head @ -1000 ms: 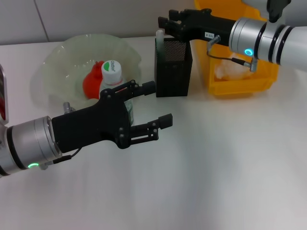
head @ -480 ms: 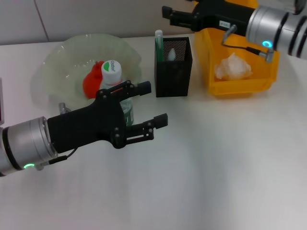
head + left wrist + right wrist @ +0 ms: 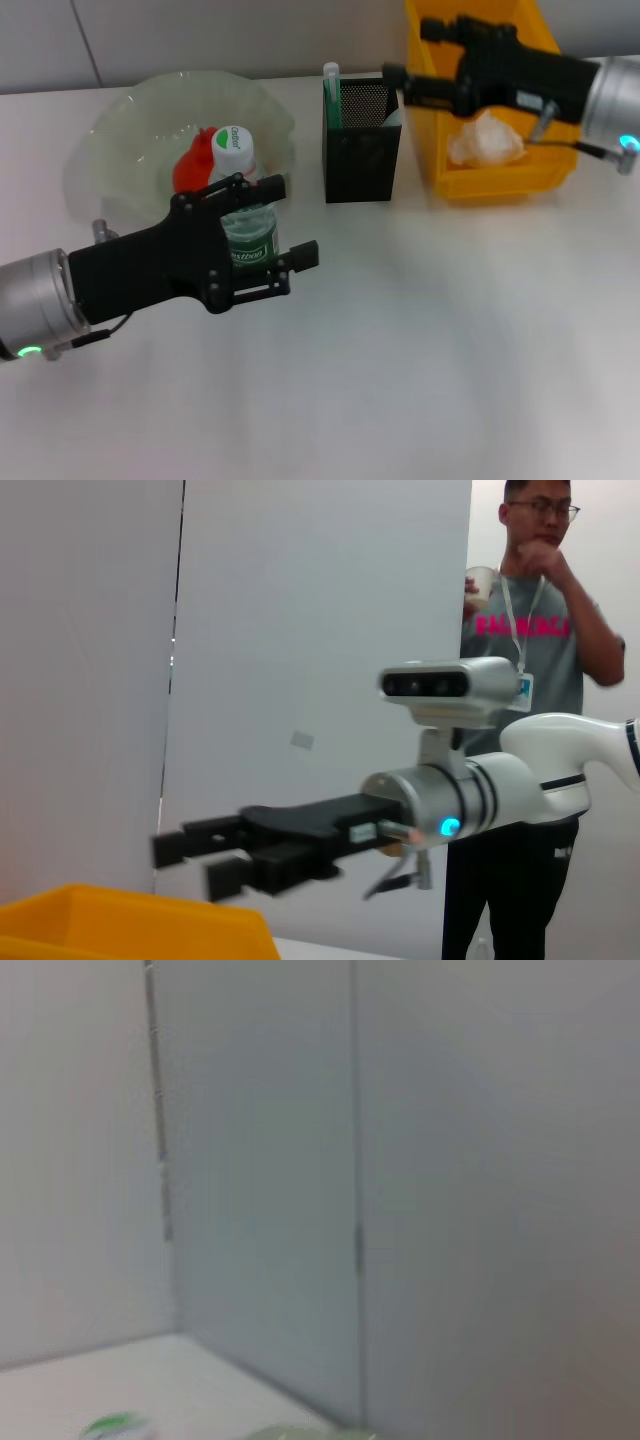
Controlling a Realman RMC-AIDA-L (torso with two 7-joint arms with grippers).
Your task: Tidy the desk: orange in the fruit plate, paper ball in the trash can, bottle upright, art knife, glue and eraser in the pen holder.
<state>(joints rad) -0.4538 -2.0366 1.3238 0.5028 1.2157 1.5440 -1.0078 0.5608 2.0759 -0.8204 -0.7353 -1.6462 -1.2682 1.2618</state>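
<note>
Bottle (image 3: 243, 205) stands upright beside the plate (image 3: 120, 130), left end effector (image 3: 280, 225) wide and empty around it for clearance; right end effector (image 3: 415, 55) wide, over the bin (image 3: 500, 175).

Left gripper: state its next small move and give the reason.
Probably draw the left gripper back toward the robot, away from the small clear plastic bottle with a green label and white cap. The bottle stands upright and the fingers are open, so bumping it seems the only risk. The right gripper hovers near the yellow plastic trash can.
</note>
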